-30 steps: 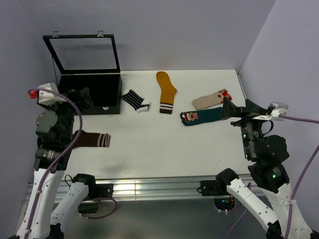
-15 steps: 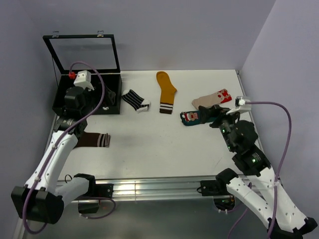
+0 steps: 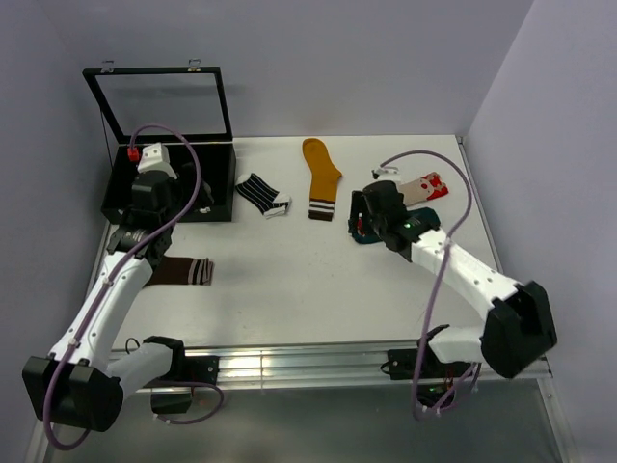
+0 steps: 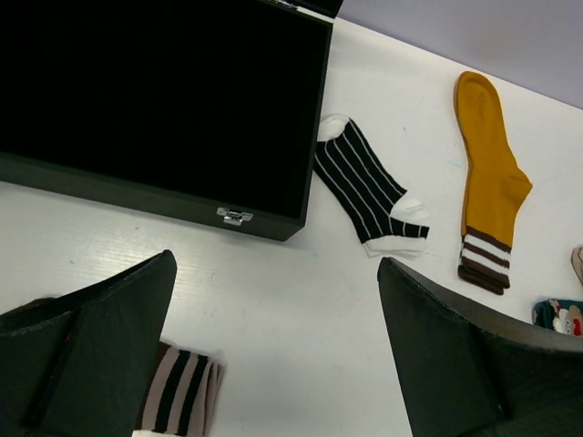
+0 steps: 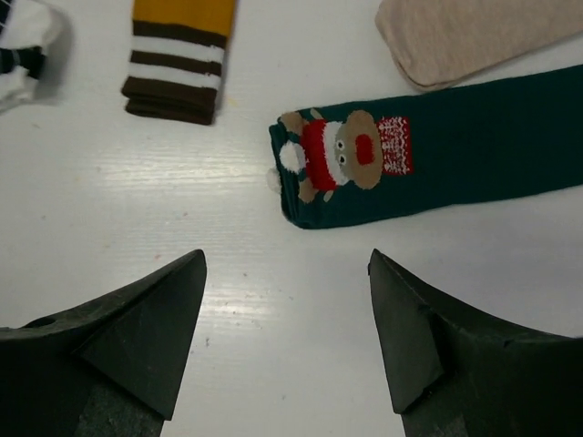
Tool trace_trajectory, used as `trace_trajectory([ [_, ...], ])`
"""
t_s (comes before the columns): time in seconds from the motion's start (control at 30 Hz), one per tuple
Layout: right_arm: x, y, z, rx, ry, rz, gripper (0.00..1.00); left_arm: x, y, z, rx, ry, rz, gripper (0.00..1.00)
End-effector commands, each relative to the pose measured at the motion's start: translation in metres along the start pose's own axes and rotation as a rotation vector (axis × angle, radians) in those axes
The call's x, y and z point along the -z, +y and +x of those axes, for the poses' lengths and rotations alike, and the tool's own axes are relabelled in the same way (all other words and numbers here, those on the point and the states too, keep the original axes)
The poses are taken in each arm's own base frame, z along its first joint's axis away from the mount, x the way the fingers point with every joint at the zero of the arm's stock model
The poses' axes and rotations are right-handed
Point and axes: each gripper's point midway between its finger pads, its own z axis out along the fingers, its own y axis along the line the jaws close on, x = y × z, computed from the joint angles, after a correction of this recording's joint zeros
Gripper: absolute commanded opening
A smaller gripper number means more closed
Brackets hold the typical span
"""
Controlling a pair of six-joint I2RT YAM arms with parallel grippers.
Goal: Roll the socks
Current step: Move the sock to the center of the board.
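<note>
Five socks lie flat on the white table. The dark teal sock [image 5: 455, 150] with the red-white figure lies just ahead of my open, empty right gripper [image 5: 287, 300]; from the top view my right gripper [image 3: 359, 222] hovers over its figure end [image 3: 366, 237]. The beige sock [image 3: 416, 189] lies behind it. The mustard sock [image 3: 321, 177] and the striped sock [image 3: 262, 194] lie mid-table. The brown stripe-cuffed sock [image 3: 178, 270] lies at the left, its cuff [image 4: 178, 401] by my left finger. My left gripper [image 4: 278, 346] is open and empty, and in the top view my left gripper [image 3: 193, 198] hangs by the box front.
A black box [image 3: 174, 169] with its glass lid raised stands at the back left; its dark inside [image 4: 155, 91] fills the upper left of the left wrist view. Lavender walls close the back and right. The table's metal front rail [image 3: 289, 362] runs along the near edge.
Both arms swung in from the table's sides. My right gripper moved left over the teal sock's figure end. My left gripper moved down to the box front. The socks have not moved.
</note>
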Motion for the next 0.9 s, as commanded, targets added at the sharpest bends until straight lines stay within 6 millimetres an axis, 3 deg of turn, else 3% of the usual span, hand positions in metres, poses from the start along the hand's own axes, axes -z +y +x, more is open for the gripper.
trace_trajectory([
  [0.0, -0.024, 0.011, -0.010, 0.018, 0.009, 0.021, 0.79, 0.007, 0.007, -0.010, -0.008, -0.073, -0.023, 1.00],
  [0.27, -0.084, 0.015, 0.020, 0.080, 0.136, 0.094, 0.73, 0.012, 0.018, -0.015, -0.037, -0.099, -0.071, 0.99],
  [0.47, -0.109, 0.021, 0.044, 0.123, 0.223, 0.083, 0.70, 0.016, 0.024, -0.018, -0.040, -0.117, -0.099, 0.99],
  [0.63, -0.114, 0.026, 0.069, 0.164, 0.295, 0.066, 0.68, 0.017, 0.023, -0.018, -0.035, -0.121, -0.092, 0.99],
  [0.87, -0.097, 0.052, 0.109, 0.258, 0.358, 0.007, 0.64, 0.017, 0.021, -0.019, -0.033, -0.122, -0.080, 0.99],
])
